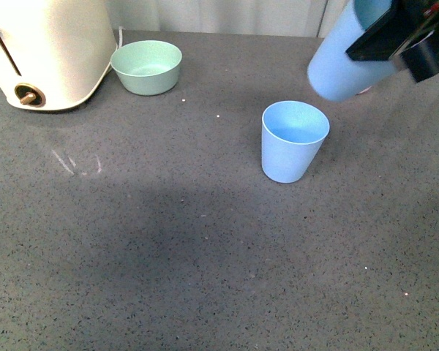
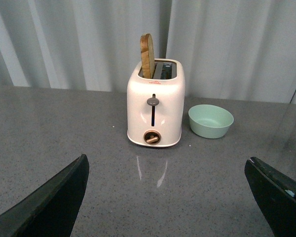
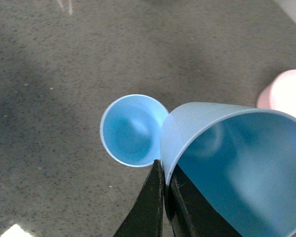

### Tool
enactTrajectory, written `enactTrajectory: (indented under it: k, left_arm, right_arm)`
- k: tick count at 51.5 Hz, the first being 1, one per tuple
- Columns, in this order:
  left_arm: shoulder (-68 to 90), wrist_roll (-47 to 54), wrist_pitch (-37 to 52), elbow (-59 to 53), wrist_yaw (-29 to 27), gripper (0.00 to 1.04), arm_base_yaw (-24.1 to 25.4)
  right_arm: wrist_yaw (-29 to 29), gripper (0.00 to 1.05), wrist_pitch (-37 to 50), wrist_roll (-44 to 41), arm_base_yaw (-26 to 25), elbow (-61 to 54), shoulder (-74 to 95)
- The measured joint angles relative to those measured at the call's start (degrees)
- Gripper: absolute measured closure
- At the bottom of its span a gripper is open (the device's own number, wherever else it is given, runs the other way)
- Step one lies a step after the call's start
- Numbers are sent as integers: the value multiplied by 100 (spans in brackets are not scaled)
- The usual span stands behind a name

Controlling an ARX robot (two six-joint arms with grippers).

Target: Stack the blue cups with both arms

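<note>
Two blue cups show in the front view. The standing cup (image 1: 294,142) sits upright, mouth up, on the grey table (image 1: 168,256). The held cup (image 1: 344,66) hangs tilted in the air just above and to the right of it, base pointing down, and the two do not touch. The right gripper (image 3: 160,207) has its jaws pinched on the held cup's rim, one finger inside and one outside. The left gripper (image 2: 166,163) has its jaws spread wide with nothing between them, and it faces a cream toaster (image 2: 155,106) with a slice of toast (image 2: 147,56) standing in one slot. A mint-green bowl (image 2: 210,121) sits just beside the toaster. A pink shape (image 3: 286,94), possibly a bowl, is cut off at the edge of the right wrist view.
</note>
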Motion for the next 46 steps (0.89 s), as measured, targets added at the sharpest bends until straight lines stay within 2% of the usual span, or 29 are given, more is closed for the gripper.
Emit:
enactTrajectory:
  k: [10, 27, 39, 46]
  left_arm:
    - [0, 0, 0, 0, 0, 9, 2]
    - [0, 0, 0, 0, 0, 9, 2]
    - [0, 0, 0, 0, 0, 9, 0]
    - [0, 0, 0, 0, 0, 9, 0]
  right_arm:
    - [26, 103, 192, 22, 389, -20, 345]
    - [149, 103, 291, 162, 584, -11, 758]
    - [247, 59, 553, 317, 470, -28, 717]
    - [649, 35, 1266, 654, 149, -411, 273]
